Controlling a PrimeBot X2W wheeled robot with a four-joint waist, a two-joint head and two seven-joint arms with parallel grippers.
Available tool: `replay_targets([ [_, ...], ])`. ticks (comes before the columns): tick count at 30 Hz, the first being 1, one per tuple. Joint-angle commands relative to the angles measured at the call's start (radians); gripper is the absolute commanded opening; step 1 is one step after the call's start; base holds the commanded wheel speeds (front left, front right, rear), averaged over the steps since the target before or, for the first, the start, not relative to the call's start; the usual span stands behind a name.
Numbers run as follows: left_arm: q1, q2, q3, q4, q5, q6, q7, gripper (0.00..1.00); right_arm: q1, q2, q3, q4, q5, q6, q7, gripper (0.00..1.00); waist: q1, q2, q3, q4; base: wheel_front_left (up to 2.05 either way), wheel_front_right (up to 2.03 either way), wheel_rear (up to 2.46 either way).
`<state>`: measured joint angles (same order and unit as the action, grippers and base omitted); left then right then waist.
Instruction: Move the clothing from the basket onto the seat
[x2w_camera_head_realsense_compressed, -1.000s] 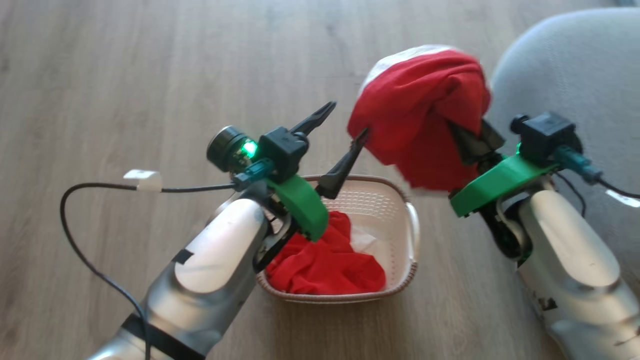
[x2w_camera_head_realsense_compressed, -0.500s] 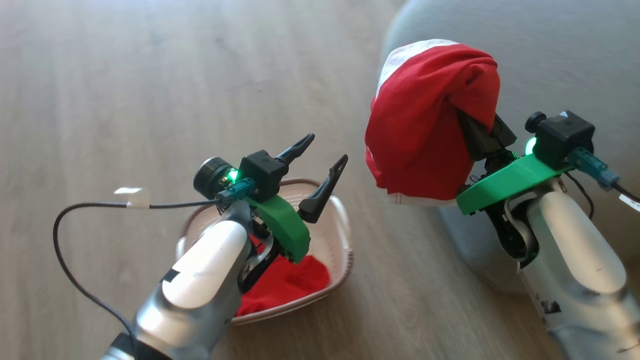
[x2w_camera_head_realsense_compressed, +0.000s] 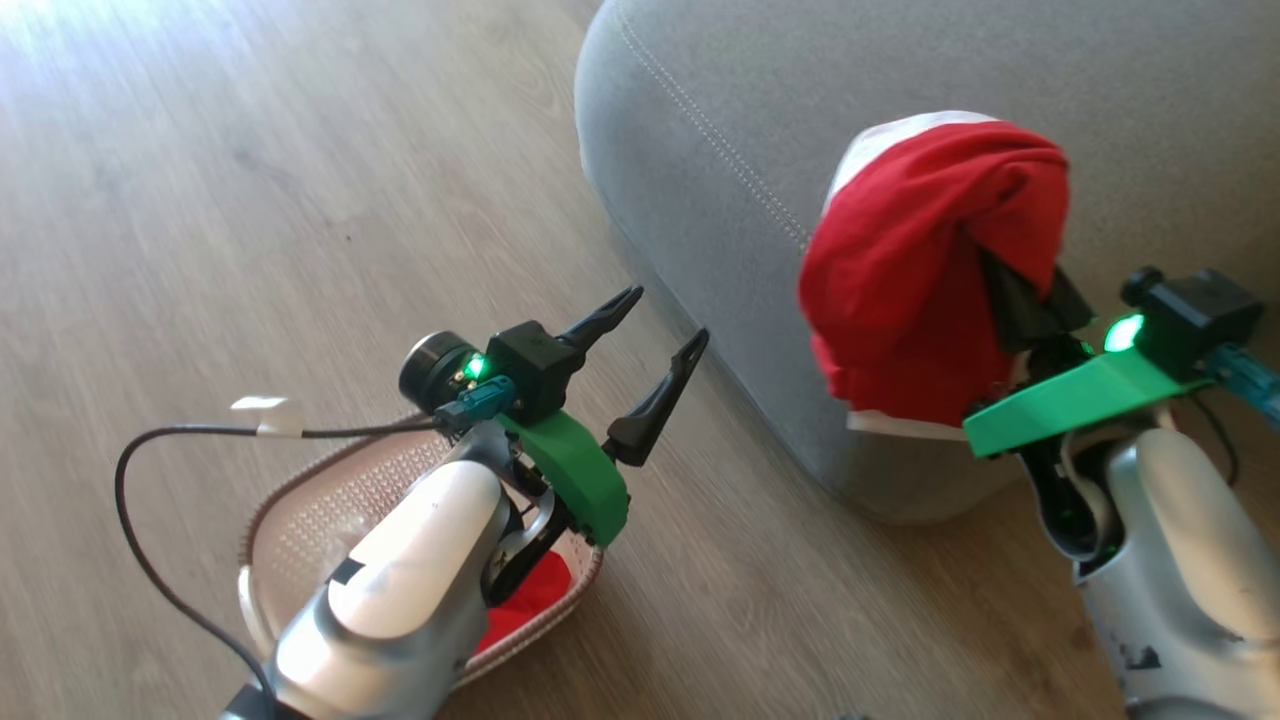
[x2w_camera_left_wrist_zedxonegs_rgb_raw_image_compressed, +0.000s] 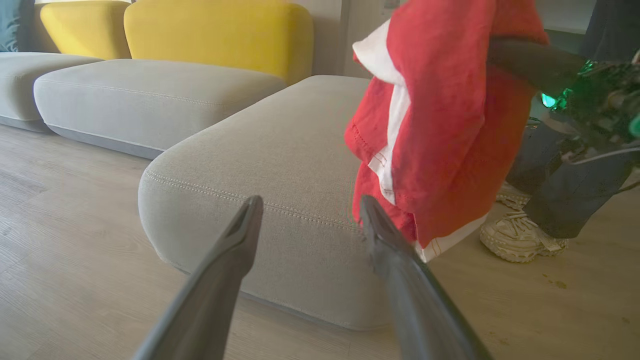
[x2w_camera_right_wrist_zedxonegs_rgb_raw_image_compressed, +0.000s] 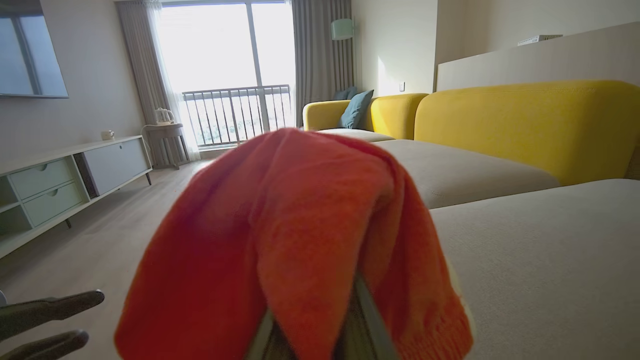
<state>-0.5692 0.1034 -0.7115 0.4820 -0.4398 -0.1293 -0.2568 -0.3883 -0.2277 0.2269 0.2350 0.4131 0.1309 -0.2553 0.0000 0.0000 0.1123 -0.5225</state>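
Observation:
My right gripper is shut on the clothing, a red garment with white bands that drapes over its fingers and hangs above the near corner of the light grey seat. In the left wrist view the garment hangs in front of the seat. It covers my right fingers in the right wrist view. My left gripper stands open and holds nothing, above the floor between basket and seat. The cream basket sits at the lower left, partly behind my left forearm, with more red clothing inside.
A person's legs and a pale shoe stand on the wood floor beside the seat. Yellow backrests rise behind the grey cushions. A low cabinet lines the far wall. My left fingers show low in the right wrist view.
The head camera has swung toward the seat, so the basket sits lower left in the picture. The held garment now hangs over the seat's corner. The left gripper stays open.

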Motion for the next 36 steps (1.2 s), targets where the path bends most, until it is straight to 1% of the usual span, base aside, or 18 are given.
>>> replay_targets([
  [1,-0.045,0.015,0.03,-0.041,0.005,-0.001,-0.005,1.0,-0.018,-0.006,-0.003,-0.047,-0.007,0.0,-0.006,0.0,0.0,0.0,0.023,-0.005,0.0,0.0,0.0],
  [6,-0.046,0.029,0.016,-0.086,0.023,-0.001,-0.005,1.0,-0.055,-0.015,-0.044,-0.047,-0.02,0.0,-0.006,0.0,0.0,0.0,0.086,-0.003,0.0,0.0,0.0],
  [11,-0.071,0.041,-0.034,-0.116,0.029,-0.001,-0.005,1.0,-0.132,-0.03,-0.119,-0.027,-0.067,0.0,-0.006,0.0,0.0,0.0,0.182,0.04,0.0,0.0,0.0],
  [17,-0.13,0.051,-0.092,-0.13,0.033,-0.001,-0.005,1.0,-0.269,-0.062,-0.199,0.037,-0.105,0.0,-0.006,0.0,0.0,0.0,0.305,0.096,0.0,0.0,0.0],
  [26,-0.228,0.061,-0.161,-0.135,0.034,-0.001,-0.005,1.0,-0.478,-0.155,-0.333,0.204,-0.128,0.0,-0.006,0.0,0.0,0.0,0.474,0.171,0.0,0.0,0.0],
  [30,-0.257,0.066,-0.195,-0.125,0.032,-0.001,-0.005,1.0,-0.548,-0.192,-0.369,0.266,-0.143,0.0,-0.006,0.0,0.0,0.0,0.522,0.193,0.0,0.0,0.0],
  [36,-0.314,0.061,-0.243,-0.123,0.025,-0.001,-0.005,1.0,-0.703,-0.273,-0.49,0.412,-0.171,0.0,-0.006,0.0,0.0,0.0,0.606,0.247,0.0,0.0,0.0],
])
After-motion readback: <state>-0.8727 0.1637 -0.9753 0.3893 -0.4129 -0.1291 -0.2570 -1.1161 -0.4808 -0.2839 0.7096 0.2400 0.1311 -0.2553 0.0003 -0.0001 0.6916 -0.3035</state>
